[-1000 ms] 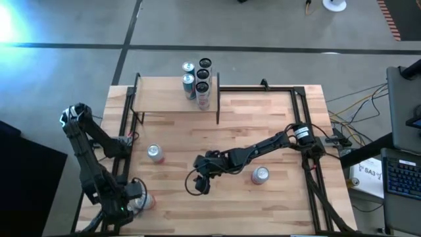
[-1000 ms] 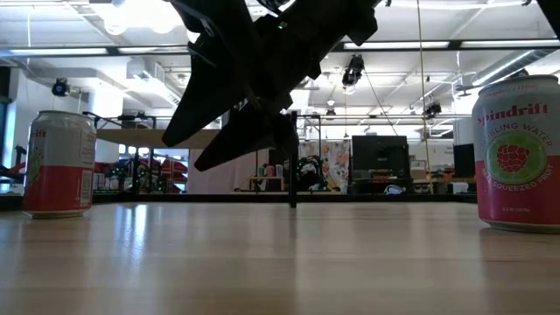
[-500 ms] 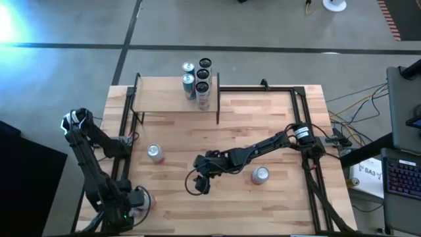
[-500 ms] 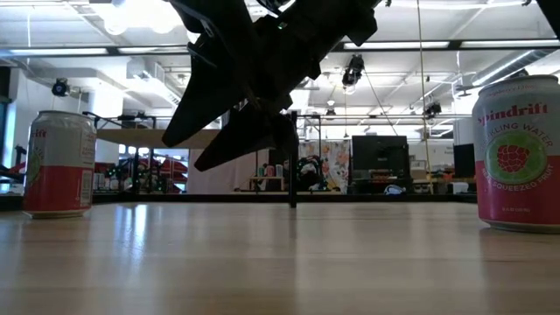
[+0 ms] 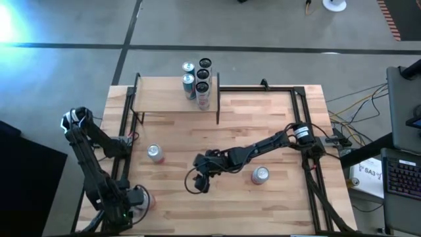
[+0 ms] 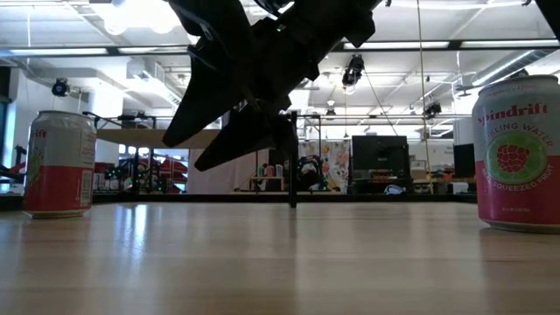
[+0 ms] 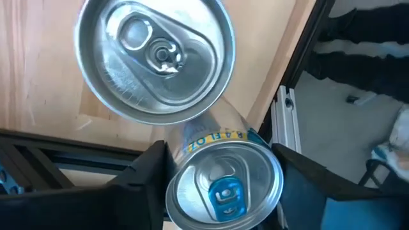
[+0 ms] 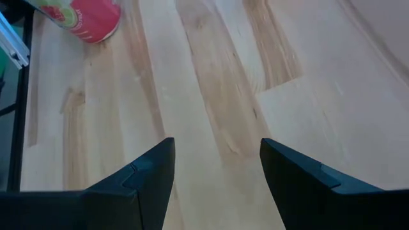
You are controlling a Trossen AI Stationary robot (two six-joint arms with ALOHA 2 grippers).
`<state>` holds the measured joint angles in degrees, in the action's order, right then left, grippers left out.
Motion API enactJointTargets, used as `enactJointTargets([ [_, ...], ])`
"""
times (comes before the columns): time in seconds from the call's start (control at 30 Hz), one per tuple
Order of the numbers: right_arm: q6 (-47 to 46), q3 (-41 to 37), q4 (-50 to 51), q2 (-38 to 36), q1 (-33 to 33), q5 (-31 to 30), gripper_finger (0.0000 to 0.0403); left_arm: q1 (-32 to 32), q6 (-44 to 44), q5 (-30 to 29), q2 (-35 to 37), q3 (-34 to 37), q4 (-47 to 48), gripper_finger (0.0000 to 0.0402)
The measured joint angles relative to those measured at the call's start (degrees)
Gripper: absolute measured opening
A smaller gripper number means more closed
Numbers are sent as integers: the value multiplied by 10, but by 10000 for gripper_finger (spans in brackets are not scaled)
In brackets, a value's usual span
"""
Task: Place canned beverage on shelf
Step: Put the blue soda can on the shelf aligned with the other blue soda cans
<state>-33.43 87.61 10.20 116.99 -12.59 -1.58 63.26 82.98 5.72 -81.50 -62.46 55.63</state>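
Two cans stand side by side at the table's near left corner: a silver-topped can (image 7: 153,61) and a can with a blue tab (image 7: 223,182). My left gripper (image 7: 220,172) (image 5: 137,197) points down over the blue-tab can and is shut on it. My right gripper (image 5: 200,181) (image 8: 217,185) hangs open over the table's middle with nothing between its fingers. The shelf (image 5: 164,99), a light board with dark end panels, stands at the far edge and carries several cans (image 5: 197,82) at its right end. My left gripper pinches the blue-tab can between its two fingers, one on each side of the wall just below the rim (image 7: 174,185). The fingers (image 7: 150,176) come from above, pointing down. The can sits upright; its base is hidden.
A loose can (image 5: 155,153) (image 6: 59,164) stands left of centre and another (image 5: 260,175) (image 6: 518,153) right of centre. A red can (image 8: 83,16) shows beyond the right fingers. A dark frame (image 5: 306,151) runs along the table's right side.
My left arm has sunk a little over the cans at the near left corner and now covers more of the can there.
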Motion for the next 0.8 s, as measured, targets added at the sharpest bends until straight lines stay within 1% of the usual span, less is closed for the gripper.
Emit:
enactJointTargets([
  [0.1, -18, 0, -1, 0, 0, -6, 219, -5, 29, 1, 8, 0, -2, 173],
  [0.2, -46, 0, -7, -1, 0, -14, 219, -17, 31, 22, 24, -21, -5, 175],
  [0.27, -51, 1, -13, -3, -2, -14, 219, -23, 27, 22, 36, -41, -11, 179],
  [0.47, -57, 2, -37, -29, -4, -5, 219, -44, -12, -12, 48, -89, -2, 178],
  [0.57, -55, 2, -37, -64, -5, 5, 219, -67, -53, -14, 47, -109, 10, 178],
  [0.63, -40, 2, -43, -94, -6, 5, 219, -88, -96, -17, 47, -124, 10, 178],
  [0.7, -21, 3, -61, -121, -7, 5, 219, -113, -145, -20, 47, -139, 9, 178],
  [0.77, -15, 3, -87, -132, -8, 7, 219, -139, -194, -28, 47, -147, 16, 178],
  [0.8, -15, 3, -106, -133, -8, 21, 219, -151, -216, -34, 47, -149, 15, 178],
])
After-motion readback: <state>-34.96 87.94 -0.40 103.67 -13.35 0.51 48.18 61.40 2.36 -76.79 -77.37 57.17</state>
